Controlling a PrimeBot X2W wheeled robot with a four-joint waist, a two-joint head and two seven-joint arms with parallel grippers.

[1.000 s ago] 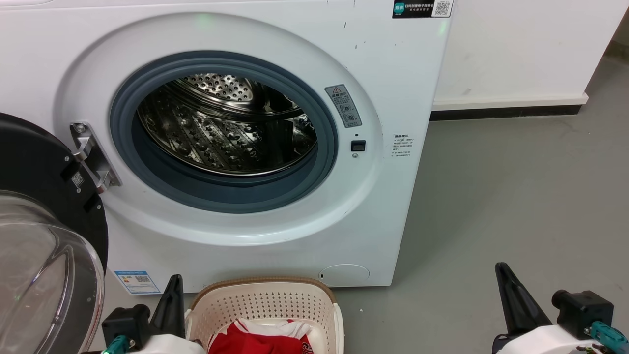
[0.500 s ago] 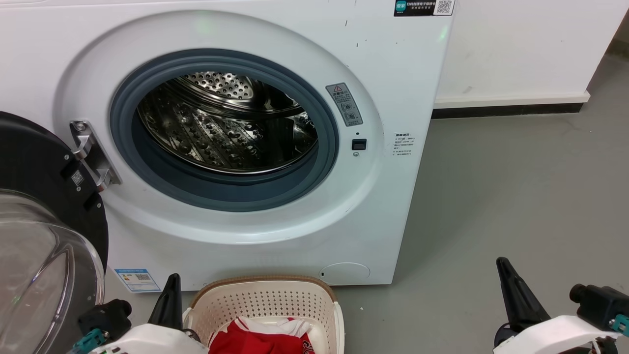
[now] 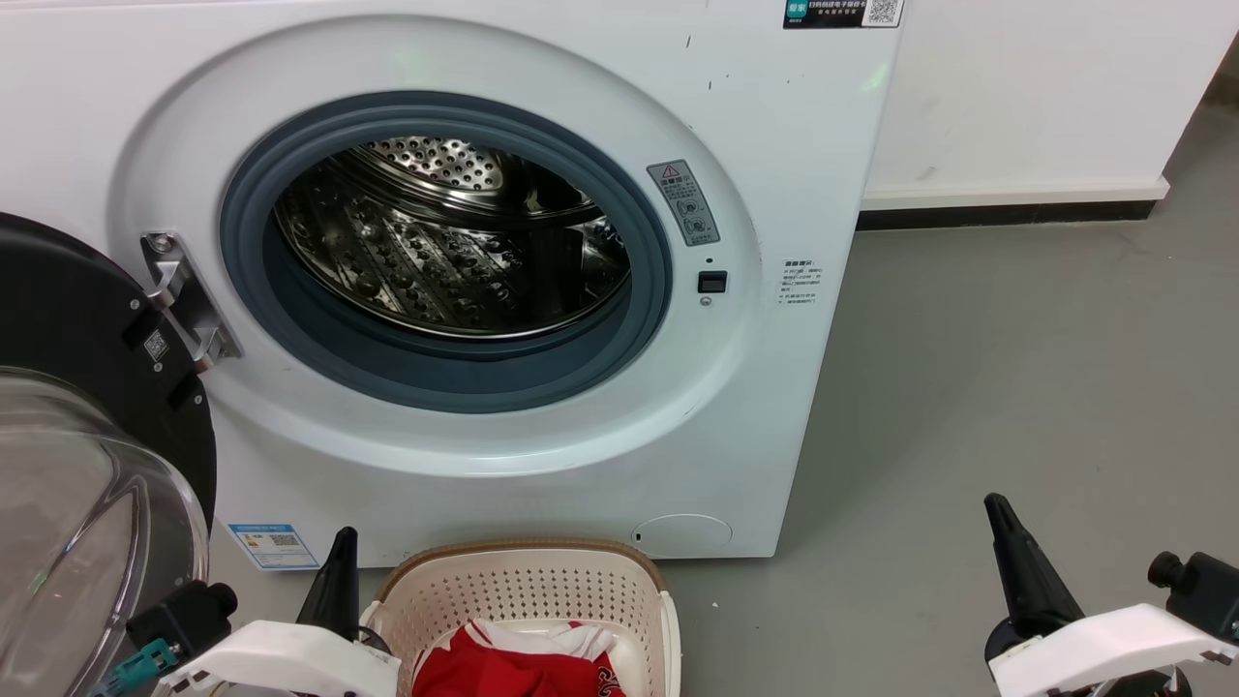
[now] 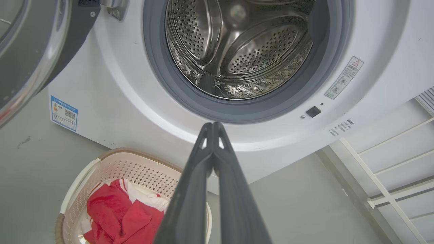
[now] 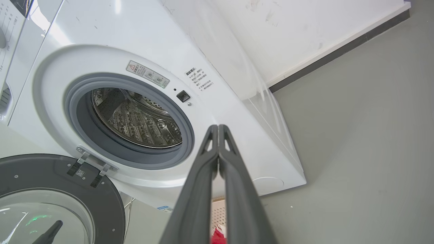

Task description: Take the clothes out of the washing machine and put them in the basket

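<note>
We face the washing machine (image 3: 794, 145), straight ahead of both claws; its door (image 3: 58, 319) hangs open out past our left gripper (image 4: 213, 127), drum (image 3: 436, 252) showing bare perforated steel. The basket (image 3: 523, 581) sits just inboard of the left gripper, well apart from the right gripper (image 5: 217, 128). Red & white clothes (image 3: 484, 668) lie inside it. Both claws clenched, fingers (image 4: 195, 179) pressed tip to tip w/ no load.
</note>
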